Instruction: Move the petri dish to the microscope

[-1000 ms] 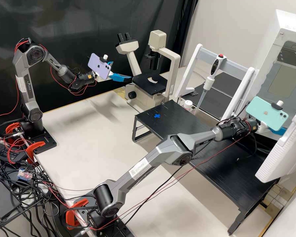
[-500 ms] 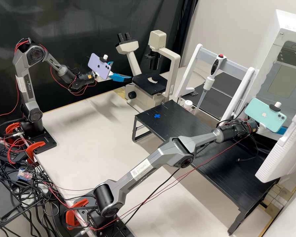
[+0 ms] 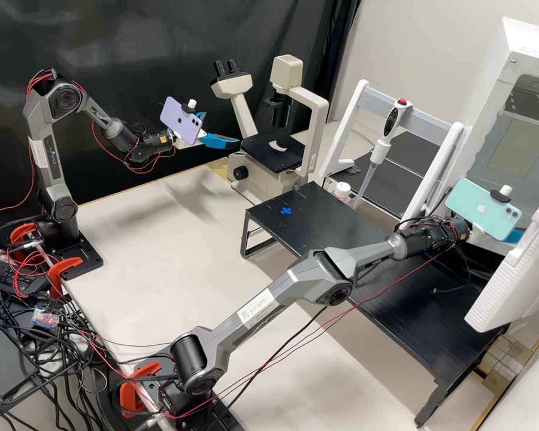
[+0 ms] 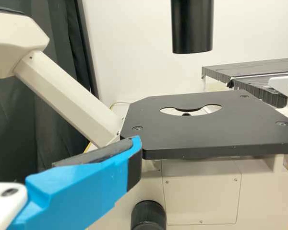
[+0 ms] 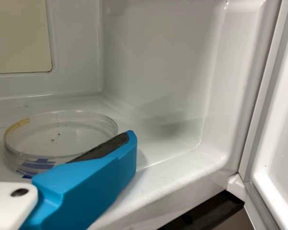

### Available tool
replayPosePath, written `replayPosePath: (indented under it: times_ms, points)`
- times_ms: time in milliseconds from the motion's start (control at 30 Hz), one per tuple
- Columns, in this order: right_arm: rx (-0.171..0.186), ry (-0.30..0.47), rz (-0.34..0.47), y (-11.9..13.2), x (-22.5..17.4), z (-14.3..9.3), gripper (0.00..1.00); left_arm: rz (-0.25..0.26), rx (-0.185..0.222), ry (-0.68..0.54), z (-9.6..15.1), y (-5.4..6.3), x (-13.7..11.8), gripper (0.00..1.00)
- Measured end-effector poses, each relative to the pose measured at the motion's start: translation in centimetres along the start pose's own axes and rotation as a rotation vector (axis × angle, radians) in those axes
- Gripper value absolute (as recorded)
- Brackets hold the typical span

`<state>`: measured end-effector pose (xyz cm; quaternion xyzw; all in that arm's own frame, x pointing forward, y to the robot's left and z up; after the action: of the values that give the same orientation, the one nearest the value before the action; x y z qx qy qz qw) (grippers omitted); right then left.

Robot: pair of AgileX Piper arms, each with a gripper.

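At the left of the frame, the left arm (image 3: 51,149) holds its pincer (image 3: 223,128) with the two fingers apart and nothing between them, just beside the stage (image 3: 266,157) of the inverted microscope (image 3: 288,73) at upper centre. No dish is on the stage. Right of that, the black surface (image 3: 317,222) carries a blue cross (image 3: 286,211), perhaps a hand-over spot. At the right edge stands a white cabinet (image 3: 524,45), its door (image 3: 512,293) swung wide, with the right arm (image 3: 371,257) reaching to it.

The petri dish (image 5: 60,136) lies flat on the cabinet floor. The right pincer (image 5: 125,140) is parted: one finger's dark pad faces the dish, with no mate against it. Whether that pad touches the wall of the dish I cannot tell.

So the step in hand looks like lining up for the grasp. Next the right pincer should straddle the dish, squeeze gently, lift it level and back out without clipping the door; the clear wall could slip or tip.

Against a second ago, the left arm is unchanged, while the right wrist has drawn slightly towards the left of the frame and its elbow has sunk a touch.
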<state>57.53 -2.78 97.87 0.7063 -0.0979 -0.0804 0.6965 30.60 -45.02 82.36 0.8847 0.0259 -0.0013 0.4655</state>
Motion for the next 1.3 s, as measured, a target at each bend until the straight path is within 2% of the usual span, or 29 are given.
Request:
replayPosePath:
  times_ms: [533, 1267, 1300]
  points:
    - [-0.008, 0.002, -0.001, -0.01, 0.00, -0.01, 0.00, 0.000, 0.000, 0.000, 0.00, 0.00, 0.00, 1.00]
    - [0.006, -0.010, 0.005, -0.12, -0.09, 0.79, 0.00, 0.000, 0.000, 0.000, 0.00, 0.00, 0.00, 1.00]
    - [-0.001, -0.010, 0.008, -0.13, -0.20, 0.81, 0.00, 0.000, 0.000, 0.000, 0.00, 0.00, 0.00, 1.00]
